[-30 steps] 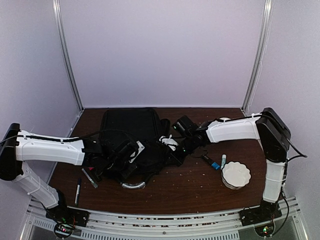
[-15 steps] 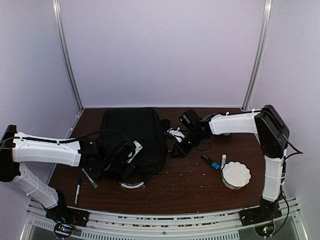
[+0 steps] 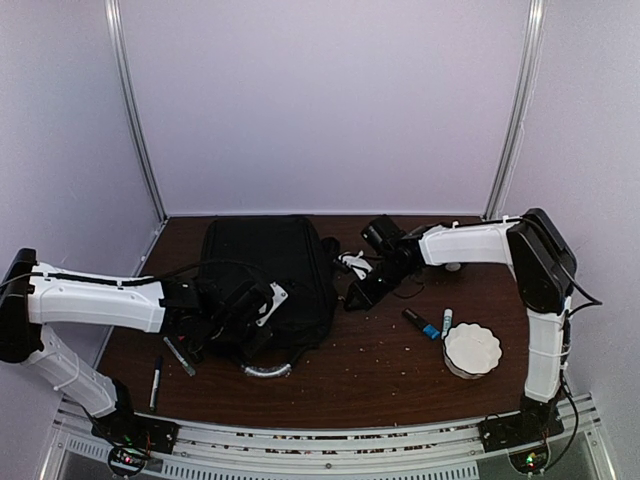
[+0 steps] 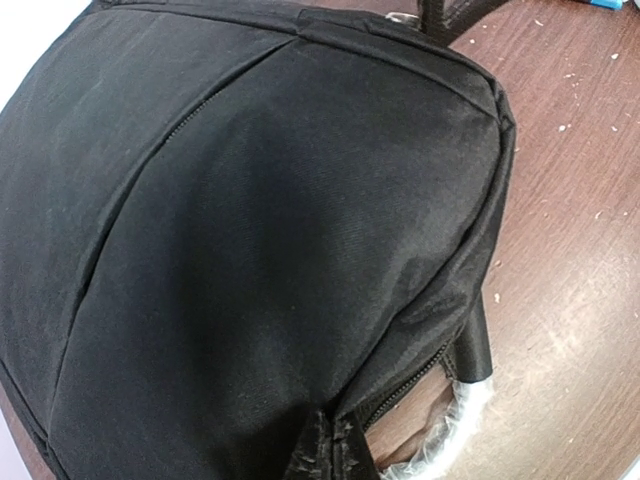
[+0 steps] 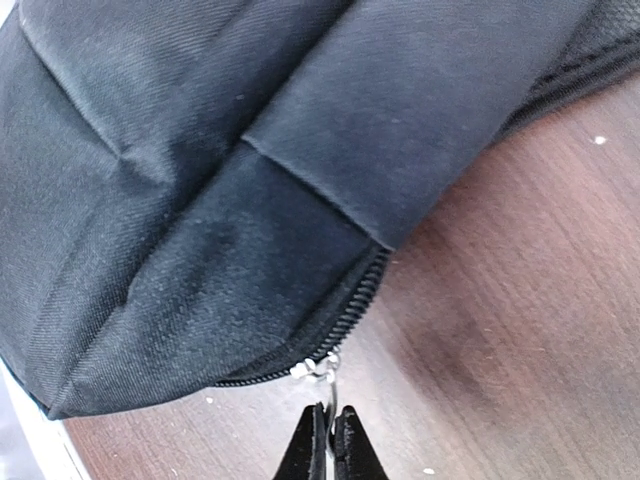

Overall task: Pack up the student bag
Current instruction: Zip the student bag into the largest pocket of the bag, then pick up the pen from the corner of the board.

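Note:
The student bag (image 3: 265, 270) lies flat at the centre left of the table, with its grey-silver handle (image 3: 266, 370) toward the near edge. My left gripper (image 3: 250, 305) rests on the bag's near part. In the left wrist view black fabric (image 4: 250, 220) fills the frame and is puckered at the bottom where my gripper (image 4: 335, 455) pinches it; the handle (image 4: 455, 435) shows beside it. My right gripper (image 3: 354, 292) is at the bag's right edge. In the right wrist view it (image 5: 330, 435) is shut on the silver zipper pull (image 5: 322, 372), low over the table.
A white bowl (image 3: 472, 348) sits at the right front. Two markers (image 3: 447, 322) (image 3: 422, 324) lie left of it. Two pens (image 3: 180, 356) (image 3: 157, 380) lie at the left front. A small white part of my right gripper is by the bag's right side. Crumbs speckle the wood.
My right gripper has drawn back and to the right with the zipper pull. The bag's right side has pulled in and flattened. The left arm has barely moved.

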Robot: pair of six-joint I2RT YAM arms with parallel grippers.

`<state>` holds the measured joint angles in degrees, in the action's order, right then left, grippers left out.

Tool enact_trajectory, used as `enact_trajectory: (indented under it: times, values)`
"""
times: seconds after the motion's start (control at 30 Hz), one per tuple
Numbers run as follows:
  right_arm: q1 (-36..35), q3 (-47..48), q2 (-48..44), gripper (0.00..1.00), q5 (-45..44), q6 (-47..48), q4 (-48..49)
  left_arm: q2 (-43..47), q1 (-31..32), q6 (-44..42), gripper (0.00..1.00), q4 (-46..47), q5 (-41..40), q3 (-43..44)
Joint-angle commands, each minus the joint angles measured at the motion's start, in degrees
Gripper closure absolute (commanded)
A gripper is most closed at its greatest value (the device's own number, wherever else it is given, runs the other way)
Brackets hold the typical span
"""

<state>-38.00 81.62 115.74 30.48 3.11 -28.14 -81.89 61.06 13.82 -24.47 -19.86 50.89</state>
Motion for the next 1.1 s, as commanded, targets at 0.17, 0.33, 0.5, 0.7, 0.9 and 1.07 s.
enact_trajectory:
  times: [0.17, 0.33, 0.5, 0.7, 0.9, 1.07]
  values:
    - [4.39, 2.86, 0.71, 0.96, -3.62, -1.44, -0.81, -1.88, -0.5, -2.4, 1.0, 4.01, 4.15, 1.85]
    - [4.68, 4.24, 1.14, 0.9, -2.58, -1.49, -1.68, -3.22, -0.5, -3.1, 1.0, 5.51, 6.68, 3.14]
    - [5.5, 4.16, -5.26, 0.68, -2.99, 2.38, -4.7, -3.95, -0.5, -3.59, 0.88, 4.78, 7.33, 4.12]
    - [6.8, 2.77, -13.06, 0.59, -9.9, 10.55, -14.33, 1.54, -0.5, -3.83, 0.52, 3.95, 0.78, 2.99]
    - [7.32, -4.18, -19.7, 0.56, -16.1, 15.28, -17.79, 6.94, -1.9, -4.68, 0.29, 5.36, -3.57, 4.45]
    - [7.36, -8.36, -21.69, 0.54, -20.5, 16.36, -18.82, 6.36, -6.49, -3.81, 0.26, 4.28, -4.57, 7.97]
